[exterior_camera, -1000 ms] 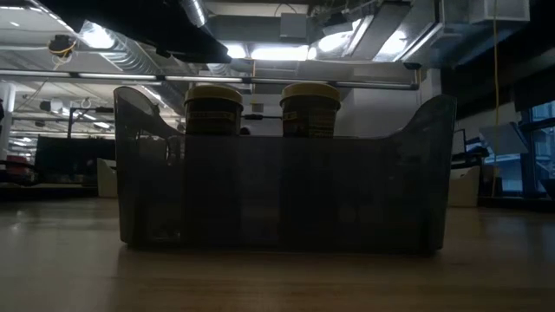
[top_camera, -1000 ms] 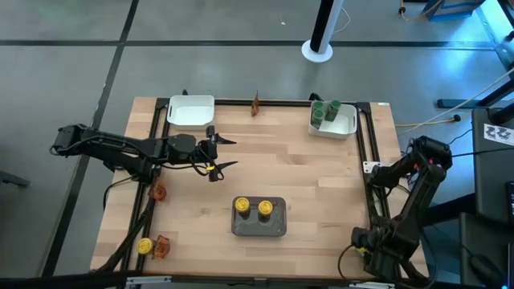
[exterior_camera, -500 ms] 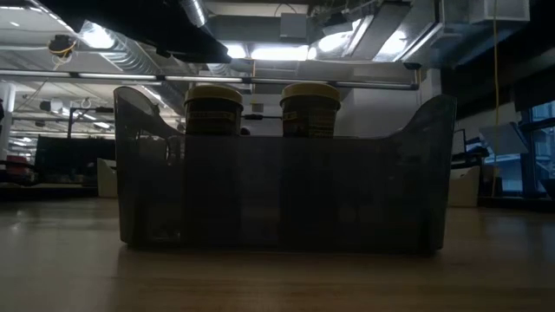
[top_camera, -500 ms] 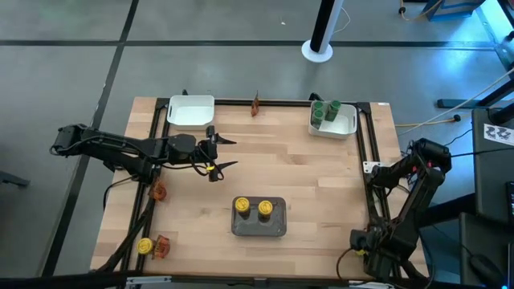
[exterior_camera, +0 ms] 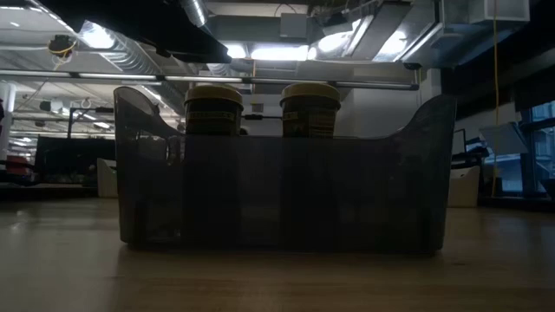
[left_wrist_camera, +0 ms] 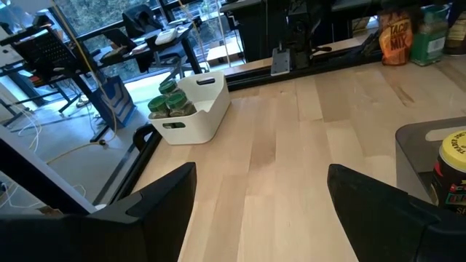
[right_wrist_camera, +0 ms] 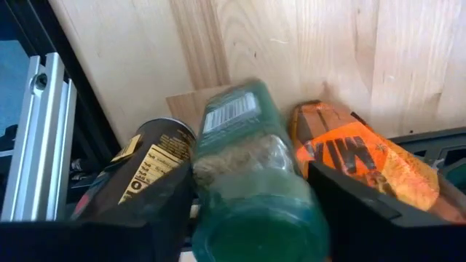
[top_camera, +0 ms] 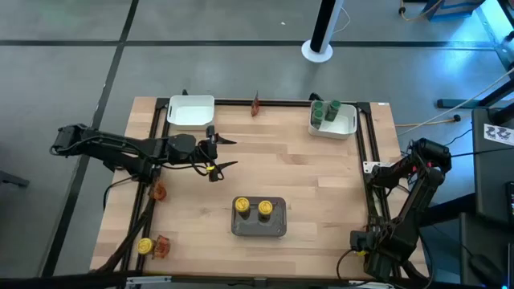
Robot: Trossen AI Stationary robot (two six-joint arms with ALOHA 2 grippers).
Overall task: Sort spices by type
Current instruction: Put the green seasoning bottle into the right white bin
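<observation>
Hovering spread-open and empty over the desk's left side, left tool [top_camera: 215, 155]. Crinkly reddish-orange packet [top_camera: 157, 192] at left edge looks light, floppy; pinch its middle.

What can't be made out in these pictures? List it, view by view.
Low view: the grey tray blocks everything behind it; only the tops of two yellow-lidded jars show.
Right wrist view: the green jar is cut off by the edge.
High view: the far packet is too small to read.
</observation>
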